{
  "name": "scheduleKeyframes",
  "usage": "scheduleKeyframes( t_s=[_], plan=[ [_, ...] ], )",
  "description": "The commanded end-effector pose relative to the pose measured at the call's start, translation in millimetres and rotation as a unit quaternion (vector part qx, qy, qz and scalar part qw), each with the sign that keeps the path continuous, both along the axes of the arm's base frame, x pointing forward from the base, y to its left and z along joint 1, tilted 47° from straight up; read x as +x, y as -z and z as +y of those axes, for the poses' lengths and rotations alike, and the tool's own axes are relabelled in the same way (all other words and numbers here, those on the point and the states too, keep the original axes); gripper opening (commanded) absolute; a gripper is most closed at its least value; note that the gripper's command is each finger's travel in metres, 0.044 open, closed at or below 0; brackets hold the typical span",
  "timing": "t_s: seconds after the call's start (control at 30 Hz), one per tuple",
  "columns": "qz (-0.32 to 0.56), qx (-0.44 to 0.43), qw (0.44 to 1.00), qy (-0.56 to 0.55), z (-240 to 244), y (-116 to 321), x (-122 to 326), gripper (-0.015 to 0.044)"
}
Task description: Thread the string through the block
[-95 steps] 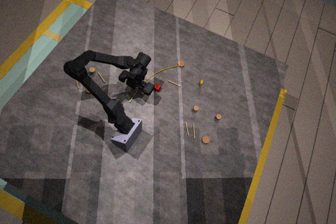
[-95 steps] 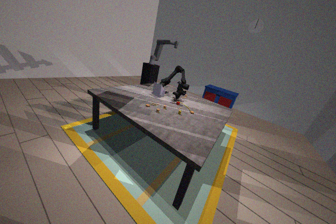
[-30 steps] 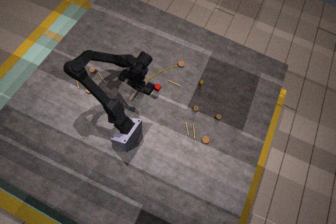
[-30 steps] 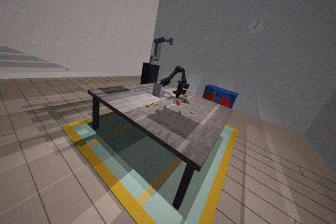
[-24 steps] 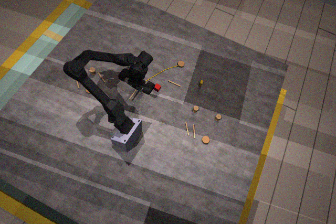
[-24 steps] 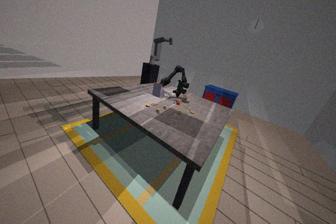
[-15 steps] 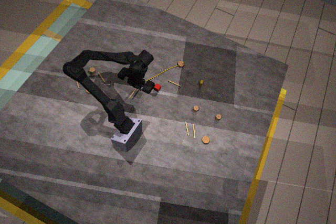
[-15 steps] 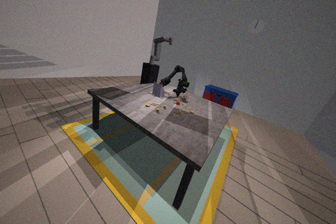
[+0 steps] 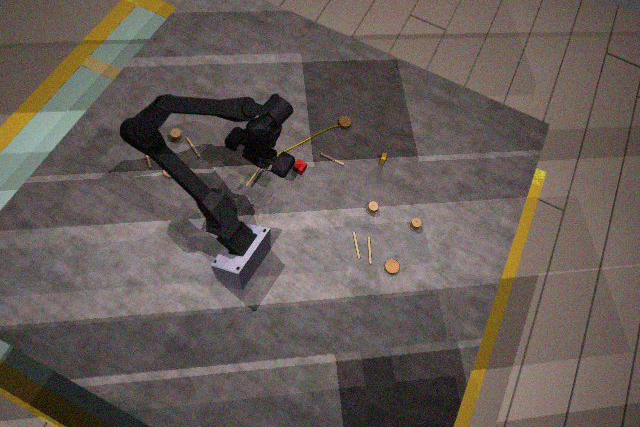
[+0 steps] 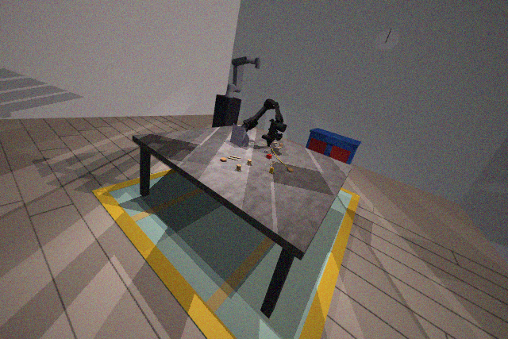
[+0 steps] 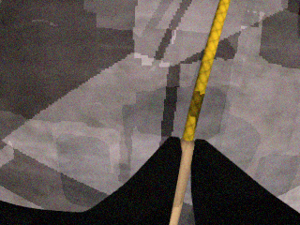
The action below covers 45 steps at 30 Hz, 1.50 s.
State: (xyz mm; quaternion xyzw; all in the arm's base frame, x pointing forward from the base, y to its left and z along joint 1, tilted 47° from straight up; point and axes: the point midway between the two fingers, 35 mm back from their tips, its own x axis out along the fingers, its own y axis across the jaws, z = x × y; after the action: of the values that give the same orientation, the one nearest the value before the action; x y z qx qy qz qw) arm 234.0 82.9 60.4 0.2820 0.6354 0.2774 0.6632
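Note:
My gripper (image 9: 267, 162) (image 10: 269, 144) (image 11: 186, 148) is shut on the thin wooden stick (image 9: 252, 177) (image 11: 183, 175), at the end where the string joins it. The stick's other end sticks out toward the arm's base. How high it is above the table cannot be told. The yellow string (image 9: 311, 138) (image 10: 280, 159) (image 11: 207, 66) runs from the fingertips to the round wooden button (image 9: 344, 121) (image 10: 290, 170). A small red block (image 9: 299, 167) (image 10: 269, 156) stands on the table close beside the gripper; its hole cannot be made out.
A loose stick (image 9: 331, 159) and a small yellow piece (image 9: 383, 158) (image 10: 271, 170) lie beyond the red block. Two sticks (image 9: 356, 245) (image 9: 369, 250) and several wooden discs (image 9: 373, 206) (image 9: 416, 223) (image 9: 391, 266) lie to the right. More sticks (image 9: 192, 146) and a disc (image 9: 175, 134) lie near the arm's elbow.

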Motion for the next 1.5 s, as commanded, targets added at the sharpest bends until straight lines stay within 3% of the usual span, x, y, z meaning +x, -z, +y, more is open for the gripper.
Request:
scheduleKeyframes(
  t_s=[0.0,1.47],
  plan=[
    [0.016,0.005,1.000,0.012,-0.8,-0.3,5.3,0.0000],
    [0.168,0.044,0.976,0.132,-14.0,-1.9,62.0,0.0000]
  ],
)
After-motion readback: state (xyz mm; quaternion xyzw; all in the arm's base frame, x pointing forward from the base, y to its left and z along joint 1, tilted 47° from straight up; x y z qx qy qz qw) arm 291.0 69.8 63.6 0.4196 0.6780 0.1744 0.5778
